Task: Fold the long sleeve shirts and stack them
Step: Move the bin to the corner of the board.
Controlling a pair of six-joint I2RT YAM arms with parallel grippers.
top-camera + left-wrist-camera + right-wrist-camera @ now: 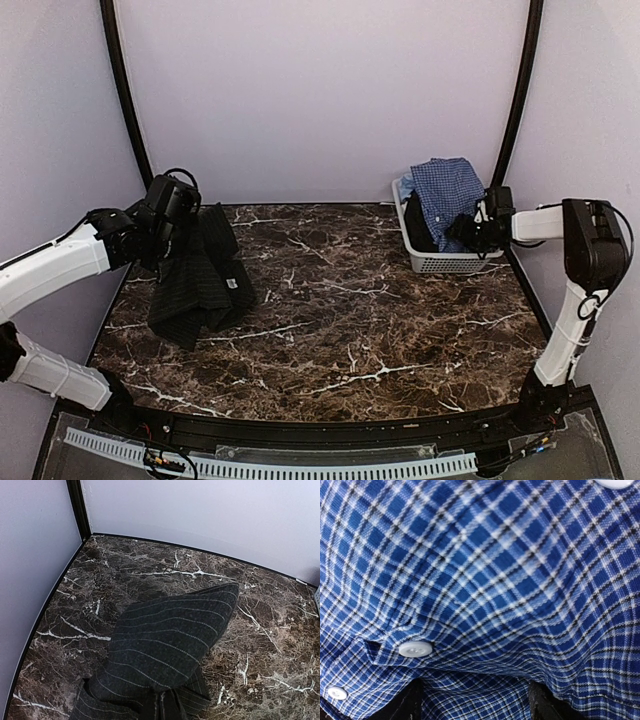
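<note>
The black pinstriped shirt point(200, 280) hangs from the clamped left hand point(188, 222), likely for spreading on the tabletop point(350, 310) beneath, while the right hand point(465, 230), spread wide, noses into the blue-checked shirt point(445, 190) in the basket point(450, 263) just ahead.

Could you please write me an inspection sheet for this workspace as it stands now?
Surface: brown marbled table, white veins.
Job's things: black pinstriped shirt hangs from the left hand, its lower part on the table; blue check shirt heaped in the basket.
Clutter: white slatted basket, far right.
Hands: left hand shut on the black pinstriped shirt; right hand open, against the blue check shirt.
Cables: black cable loop at the left wrist; wires along the near edge.
Surroundings: pale walls, black posts.
</note>
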